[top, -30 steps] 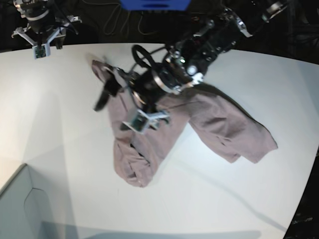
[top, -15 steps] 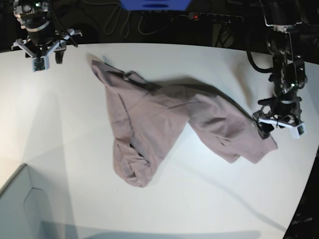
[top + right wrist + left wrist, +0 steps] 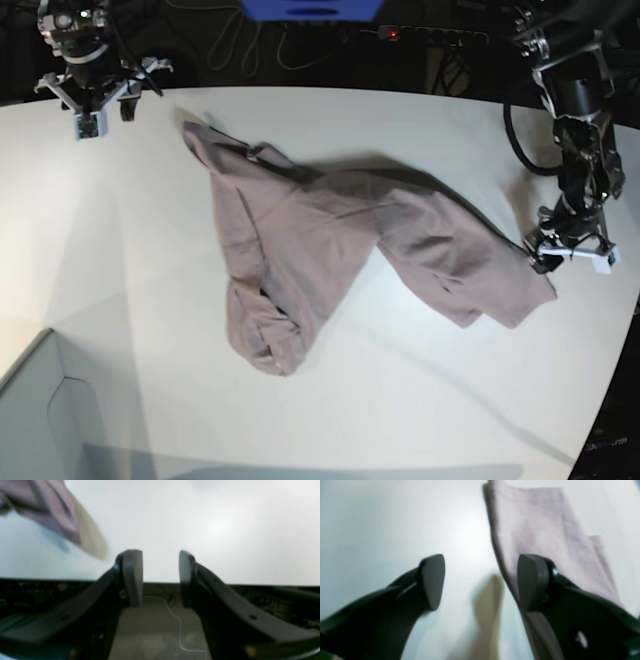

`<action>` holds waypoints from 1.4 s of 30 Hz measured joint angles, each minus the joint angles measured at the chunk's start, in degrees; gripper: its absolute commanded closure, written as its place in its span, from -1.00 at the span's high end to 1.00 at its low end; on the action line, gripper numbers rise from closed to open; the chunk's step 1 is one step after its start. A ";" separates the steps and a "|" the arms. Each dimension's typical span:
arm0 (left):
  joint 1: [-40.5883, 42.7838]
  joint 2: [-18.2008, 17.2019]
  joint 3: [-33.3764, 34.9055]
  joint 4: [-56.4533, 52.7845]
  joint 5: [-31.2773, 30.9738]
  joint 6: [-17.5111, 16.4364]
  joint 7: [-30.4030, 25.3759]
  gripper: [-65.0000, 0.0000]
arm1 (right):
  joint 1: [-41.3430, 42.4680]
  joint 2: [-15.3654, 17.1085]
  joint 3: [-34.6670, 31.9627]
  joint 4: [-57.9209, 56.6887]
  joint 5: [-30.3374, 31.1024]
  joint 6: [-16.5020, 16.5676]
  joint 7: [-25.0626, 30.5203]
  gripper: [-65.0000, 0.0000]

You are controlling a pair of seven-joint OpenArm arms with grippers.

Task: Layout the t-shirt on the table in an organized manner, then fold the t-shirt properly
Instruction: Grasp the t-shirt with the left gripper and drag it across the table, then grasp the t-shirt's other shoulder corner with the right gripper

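The mauve t-shirt lies crumpled across the middle of the white table, one part bunched toward the front and another spread to the right. My left gripper hangs low at the shirt's right-hand corner. In the left wrist view the left gripper is open, with one finger over the t-shirt edge and the other over bare table. My right gripper hovers at the table's far left corner, away from the cloth. In its own view the right gripper stands open and empty, and the t-shirt is a blur at upper left.
A pale grey box corner juts in at the front left. Behind the table's far edge is dark floor with cables and a blue object. The table's curved rim runs close by the left arm on the right.
The left arm swung from over the shirt's middle out to its right-hand corner and settled low there. The right arm barely shifted. The shirt lies as before.
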 measured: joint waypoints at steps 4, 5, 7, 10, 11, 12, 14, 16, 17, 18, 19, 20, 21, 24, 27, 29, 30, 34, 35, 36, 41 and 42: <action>-3.23 0.00 -0.46 -3.63 1.68 -0.04 -0.20 0.34 | 0.17 0.02 0.02 -0.31 -0.02 -0.02 0.26 -0.26; -4.02 0.04 -0.37 -4.68 1.88 -0.13 -0.39 0.34 | 0.15 0.02 0.02 -0.31 0.00 -0.02 0.28 -0.26; -5.46 0.09 -0.20 -6.86 2.12 -0.24 -1.88 0.34 | 0.07 0.02 0.00 -0.31 -0.02 0.00 0.22 -0.26; -7.50 0.15 -0.20 -10.34 4.52 -0.24 -5.51 0.33 | 0.04 0.02 0.00 -0.31 0.00 -0.02 0.28 -0.26; -8.11 0.11 -0.20 -11.41 5.18 -0.28 -6.14 0.33 | 0.04 0.02 0.02 -0.31 0.00 -0.02 0.24 -0.26; -8.57 0.11 -0.20 -12.13 5.75 -0.31 -6.49 0.29 | 0.00 0.00 0.09 -0.31 0.00 -0.02 0.26 -0.26; -9.05 0.09 -0.20 -13.38 5.81 -0.37 -7.17 0.05 | 0.00 0.00 0.22 -0.31 -0.02 -0.02 0.24 -0.26; -9.07 0.02 -0.20 -13.90 5.51 -0.39 -7.15 -0.34 | 0.00 0.02 0.22 -0.31 0.00 -0.02 0.26 -0.26; -9.18 0.00 -0.20 -14.08 5.81 -0.37 -7.02 -0.52 | 0.00 0.02 0.22 -0.31 0.00 -0.02 0.26 -0.26; -9.20 0.00 -0.20 -14.10 6.05 -0.37 -6.56 -0.72 | 0.00 0.02 0.22 -0.31 0.00 -0.02 0.24 -0.26; -9.27 0.00 -0.20 -14.23 5.97 -0.37 -6.29 -0.90 | -0.02 0.02 0.22 -0.31 0.00 -0.02 0.24 -0.26; -9.33 0.04 -0.20 -14.34 6.05 -0.37 -6.14 -1.00 | -0.11 0.00 0.15 -0.31 0.00 -0.02 0.26 -0.26; -9.40 0.11 -0.20 -14.34 6.03 -0.37 -6.08 -1.00 | -0.13 -0.02 0.11 -0.31 0.00 -0.02 0.24 -0.26; -10.01 0.13 -0.20 -14.38 6.23 -0.22 -5.75 -1.00 | -0.13 0.00 0.11 -0.31 0.00 -0.02 0.28 -0.26; -9.92 0.24 -0.42 -13.05 5.84 -0.22 -5.03 -1.00 | -0.13 0.00 0.11 -0.31 0.00 -0.02 0.28 -0.26; -9.01 0.46 -0.55 -8.70 6.01 -0.02 -2.12 -1.00 | -0.13 -0.02 0.11 -0.24 0.02 -0.02 0.24 -0.25; -8.11 0.55 -0.59 -5.60 5.77 -0.02 -0.79 -1.00 | -0.11 -0.02 0.11 -0.24 0.02 -0.02 0.26 -0.25; -0.42 1.14 -3.52 12.17 -1.49 0.15 4.85 -1.00 | 0.07 -1.81 0.15 1.18 -0.37 -0.02 0.26 -0.16; 1.64 1.27 -4.28 15.30 -2.82 -0.31 5.73 -1.00 | 0.04 -2.78 0.11 2.08 -0.42 0.00 0.22 -0.11; 3.78 1.49 -4.63 18.08 -3.76 -0.31 6.56 -1.00 | 0.02 -3.82 0.04 2.86 -0.22 -0.02 0.37 -0.05; 12.52 1.88 -5.01 23.63 -5.97 -0.04 7.56 -1.00 | 0.07 -6.36 -4.24 3.69 -0.37 -0.02 0.22 0.11; 13.38 1.84 -5.01 23.82 -6.58 -0.04 7.28 -1.00 | 0.50 -6.25 -6.25 3.58 -0.35 -0.02 0.24 0.11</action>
